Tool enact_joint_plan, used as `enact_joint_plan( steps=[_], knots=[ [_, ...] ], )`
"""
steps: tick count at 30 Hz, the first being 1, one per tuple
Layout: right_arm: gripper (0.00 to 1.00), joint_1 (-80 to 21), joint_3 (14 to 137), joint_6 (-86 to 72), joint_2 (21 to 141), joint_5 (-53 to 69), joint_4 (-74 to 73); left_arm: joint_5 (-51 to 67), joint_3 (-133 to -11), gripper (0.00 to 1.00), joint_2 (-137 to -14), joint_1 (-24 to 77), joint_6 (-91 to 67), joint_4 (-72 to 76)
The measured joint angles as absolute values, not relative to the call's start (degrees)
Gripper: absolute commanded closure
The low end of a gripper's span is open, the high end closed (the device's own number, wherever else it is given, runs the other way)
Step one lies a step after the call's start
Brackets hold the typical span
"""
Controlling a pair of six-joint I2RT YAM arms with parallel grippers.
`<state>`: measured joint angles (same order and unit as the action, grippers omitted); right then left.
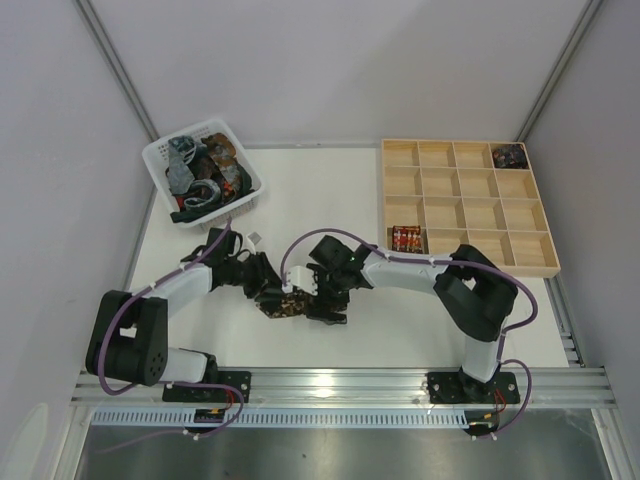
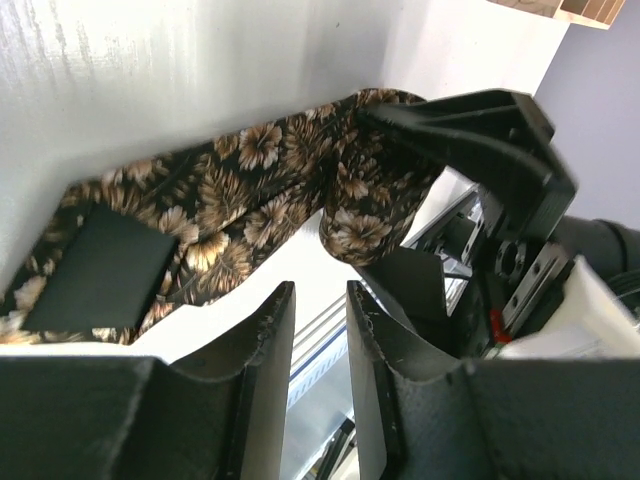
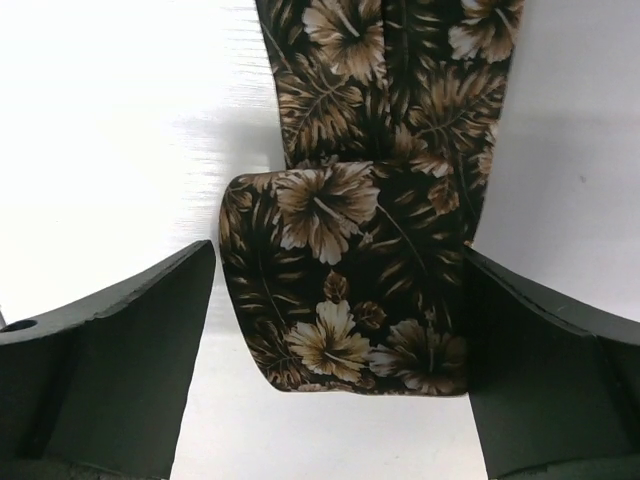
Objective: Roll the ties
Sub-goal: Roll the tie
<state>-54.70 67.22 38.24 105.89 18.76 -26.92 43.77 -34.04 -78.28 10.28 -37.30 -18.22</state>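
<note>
A dark brown tie with tan flowers (image 1: 292,303) lies on the white table between my two grippers. In the right wrist view its rolled end (image 3: 350,300) sits between the wide-open jaws of my right gripper (image 3: 338,250). It touches the right finger, and there is a gap to the left finger. In the left wrist view the tie (image 2: 250,190) stretches flat ahead with a black label (image 2: 100,265) on it. My left gripper (image 2: 320,290) is just short of the tie, jaws a narrow gap apart and empty. The right gripper's finger (image 2: 470,130) rests at the roll.
A white basket (image 1: 160,150) at the back left holds several loose ties. A wooden compartment tray (image 1: 465,262) stands at the right, with a rolled red tie (image 1: 405,238) in one cell and a dark roll (image 1: 510,155) in the far corner cell.
</note>
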Motion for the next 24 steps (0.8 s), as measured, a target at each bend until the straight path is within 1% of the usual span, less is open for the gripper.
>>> enact_joint_plan(
  steps=[5, 11, 16, 20, 22, 23, 24],
  knots=[
    [0.00, -52.8, 67.2, 33.3, 103.5, 17.0, -26.2, 43.8, -34.9, 0.68, -78.6, 10.3, -36.8, -19.2],
    [0.00, -51.2, 67.2, 26.4, 94.4, 14.7, -24.9, 43.9, -36.4, 0.70, -79.4, 10.3, -35.9, -20.7],
    [0.00, -49.3, 66.7, 14.9, 87.4, 12.9, -23.9, 44.0, -38.5, 0.72, -80.4, 12.2, -36.0, -21.4],
    [0.00, -44.4, 61.1, 0.6, 81.0, 13.1, -21.1, 44.3, -41.4, 0.74, -83.5, 16.6, -36.5, -21.0],
    [0.04, -41.7, 59.3, -7.3, 78.5, 13.6, -21.2, 44.4, -42.3, 0.74, -85.3, 18.6, -37.1, -20.5],
    [0.10, -40.3, 59.0, -10.7, 78.0, 14.0, -21.1, 44.7, -42.6, 0.74, -86.1, 19.2, -37.5, -20.2],
    [0.13, -39.1, 58.8, -13.9, 77.8, 14.6, -20.9, 44.8, -42.9, 0.75, -86.9, 19.9, -37.8, -20.0]
  ],
)
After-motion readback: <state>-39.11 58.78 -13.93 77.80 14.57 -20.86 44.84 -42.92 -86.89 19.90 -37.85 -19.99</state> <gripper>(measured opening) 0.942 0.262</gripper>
